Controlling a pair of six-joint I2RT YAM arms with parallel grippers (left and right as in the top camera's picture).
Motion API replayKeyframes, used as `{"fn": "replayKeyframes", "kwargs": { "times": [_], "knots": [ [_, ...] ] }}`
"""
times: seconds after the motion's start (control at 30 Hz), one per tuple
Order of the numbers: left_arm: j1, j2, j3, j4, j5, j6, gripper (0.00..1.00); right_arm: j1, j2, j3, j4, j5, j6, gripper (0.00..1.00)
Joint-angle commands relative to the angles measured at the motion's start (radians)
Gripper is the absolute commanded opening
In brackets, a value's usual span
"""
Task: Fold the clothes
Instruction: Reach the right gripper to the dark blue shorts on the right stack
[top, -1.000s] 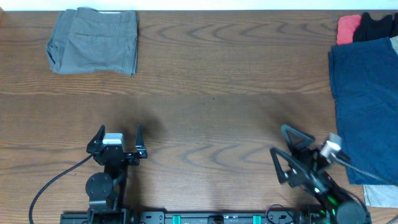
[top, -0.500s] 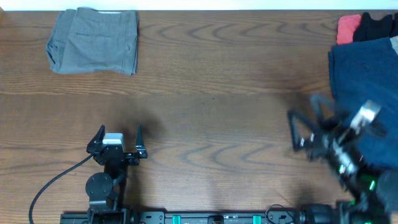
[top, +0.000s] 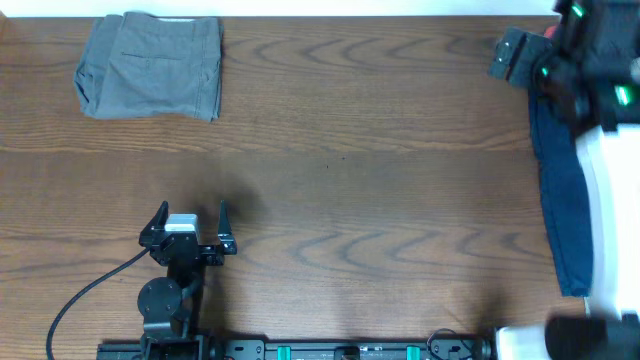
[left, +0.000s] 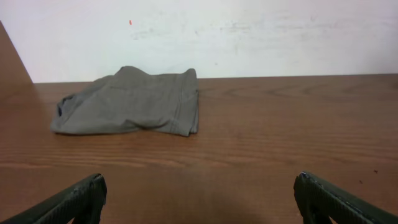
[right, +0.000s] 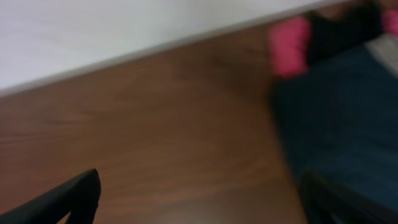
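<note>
The left fingers (left: 74, 200) stand wide apart with nothing between them, low at about 7 o'clock on the table (top: 380, 170). The right fingers (right: 68, 199) are spread just as wide and hold nothing either. They hang out toward 1 o'clock of the table. That wrist view is blurred, so I cannot tell whether a tip touches cloth.

My next move turns on the navy shorts (top: 558, 190). They lie along the 3 o'clock edge of the table, long axis running from 12 to 6, partly hidden under my right arm (top: 608, 210). From the right wrist they fill the 3 to 5 o'clock part of the view. A red piece (right: 289, 46) sits at 1 o'clock with a black piece (right: 339, 28) just beside it. So the shorts lie to the 3 o'clock side of the finger gap, not inside it. The right arm is plainly the nearer one. I judge it must shift toward 3 o'clock and come down on the shorts' near edge to draw them to the middle.

The grey shorts (top: 150, 65) rest at 11 o'clock, already folded, well apart from the left fingers.

I can read no brand, label or writing anywhere.
</note>
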Motion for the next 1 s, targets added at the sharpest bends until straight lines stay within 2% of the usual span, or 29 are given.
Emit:
{"fn": "replayKeyframes", "kwargs": {
  "times": [0.0, 0.07, 0.17, 0.33, 0.57, 0.8, 0.87, 0.97],
  "knots": [
    [0.004, -0.006, -0.026, -0.018, -0.001, -0.008, 0.98, -0.013, 0.113, 0.083, -0.013, 0.221, -0.127, 0.99],
    [0.004, -0.006, -0.026, -0.018, -0.001, -0.008, 0.98, -0.016, 0.177, 0.084, 0.005, 0.249, -0.202, 0.99],
    [0.004, -0.006, -0.026, -0.018, -0.001, -0.008, 0.98, -0.025, 0.277, 0.084, 0.016, 0.389, -0.22, 0.99],
    [0.004, -0.006, -0.026, -0.018, -0.001, -0.008, 0.98, -0.049, 0.442, 0.084, 0.027, 0.492, -0.302, 0.99],
    [0.004, -0.006, -0.026, -0.018, -0.001, -0.008, 0.98, -0.078, 0.627, 0.084, 0.076, 0.568, -0.348, 0.98],
    [0.004, -0.006, -0.026, -0.018, -0.001, -0.008, 0.98, -0.101, 0.74, 0.084, 0.128, 0.605, -0.378, 0.94],
    [0.004, -0.006, -0.026, -0.018, -0.001, -0.008, 0.98, -0.106, 0.753, 0.084, 0.137, 0.605, -0.378, 0.89],
    [0.004, -0.006, -0.026, -0.018, -0.001, -0.008, 0.98, -0.116, 0.765, 0.084, 0.159, 0.605, -0.378, 0.68]
  ]
}}
